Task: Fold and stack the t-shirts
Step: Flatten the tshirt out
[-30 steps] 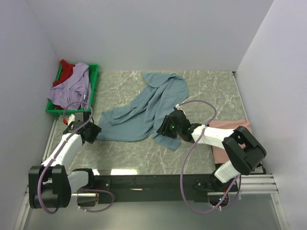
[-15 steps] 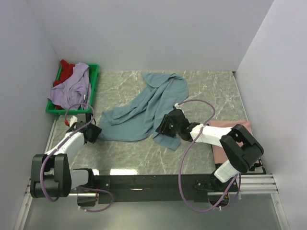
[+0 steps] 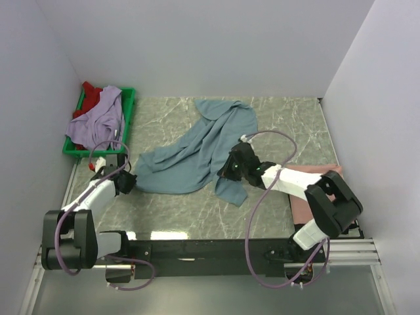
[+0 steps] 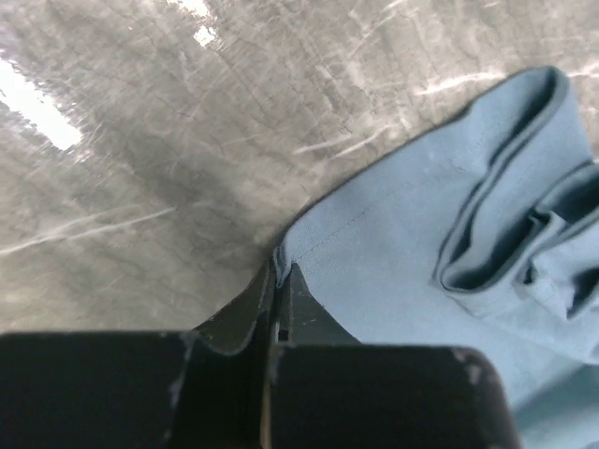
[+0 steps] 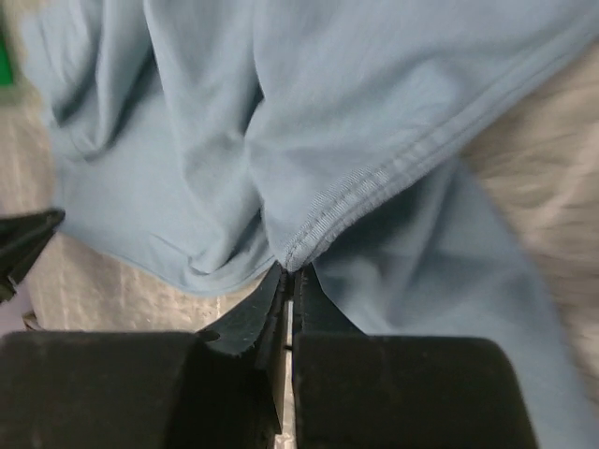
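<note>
On the table (image 3: pixel 295 125) the blue shirt (image 3: pixel 197 147) lies rumpled at centre, its long axis running from 8 to 2 o'clock. The left gripper (image 4: pixel 278 271), jaws pressed together, pinches its 8 o'clock corner. The right gripper (image 5: pixel 288 269), jaws equally tight, pinches the hem at 5 o'clock.

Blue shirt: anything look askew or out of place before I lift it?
The blue shirt lies bunched and twisted diagonally, not spread flat. The left gripper and right gripper are each shut on an edge of it. The lavender shirt spills over the green tray rim.
</note>
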